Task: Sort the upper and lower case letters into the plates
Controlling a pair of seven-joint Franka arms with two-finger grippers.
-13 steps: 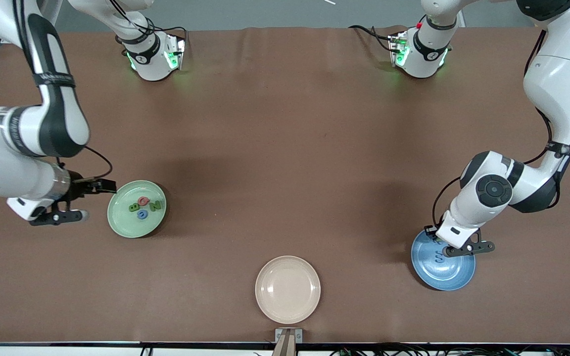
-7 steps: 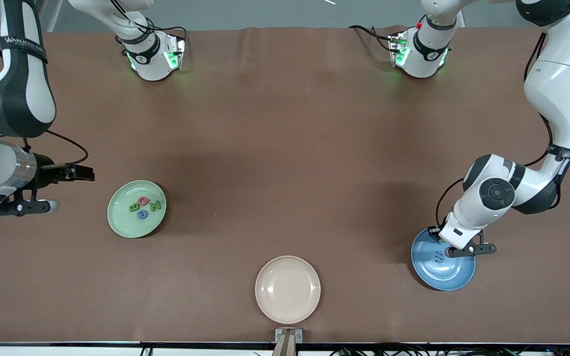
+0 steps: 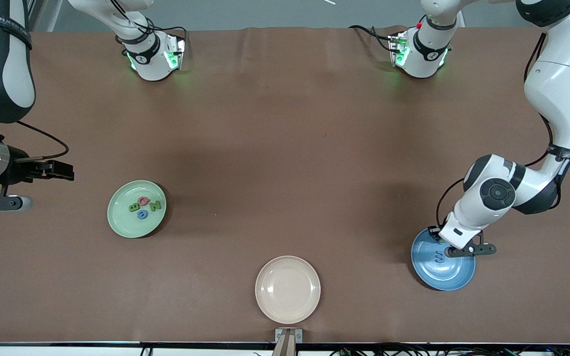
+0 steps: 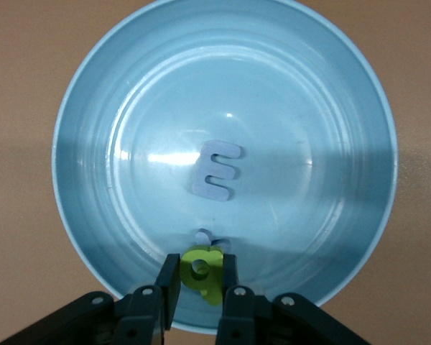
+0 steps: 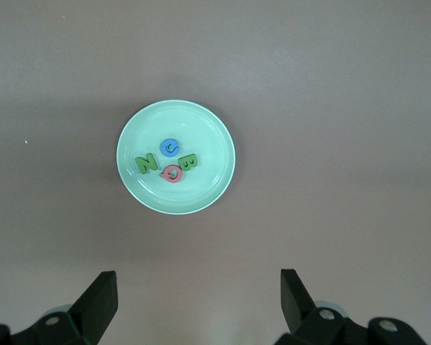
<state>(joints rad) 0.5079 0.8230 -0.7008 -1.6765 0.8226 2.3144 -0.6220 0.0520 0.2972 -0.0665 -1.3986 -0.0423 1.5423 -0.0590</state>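
A: What differs from a second ago?

B: The right gripper (image 5: 194,305) has drawn away from the pale mint green round plate (image 3: 118,226) toward the right arm's end of the table, and now shows only at the front view's edge. Its fingers stand wide apart with nothing between them. The left gripper (image 4: 200,287) has barely shifted; it stays low over the medium blue round plate (image 3: 455,282), at the edge farther from the front camera.

A: Is it holding anything?

B: Yes, its fingers are clenched on a small flat green letter b (image 4: 203,272), just above the blue plate's inner slope.

A: The dishes, nearest the front camera first?

B: The cream-beige round plate (image 3: 288,289) lies nearest, with nothing in it. Next comes the blue plate, toward the left arm's end. A flat pale blue letter m (image 4: 215,170) lies near its middle, and a second small blue letter (image 4: 203,235) peeks out just beside the held b; I cannot tell which letter it is. Farther still is the mint plate, toward the right arm's end, holding four capitals bunched together: green N (image 5: 146,164), blue G (image 5: 170,147), green B (image 5: 189,162) and pink Q (image 5: 172,173).
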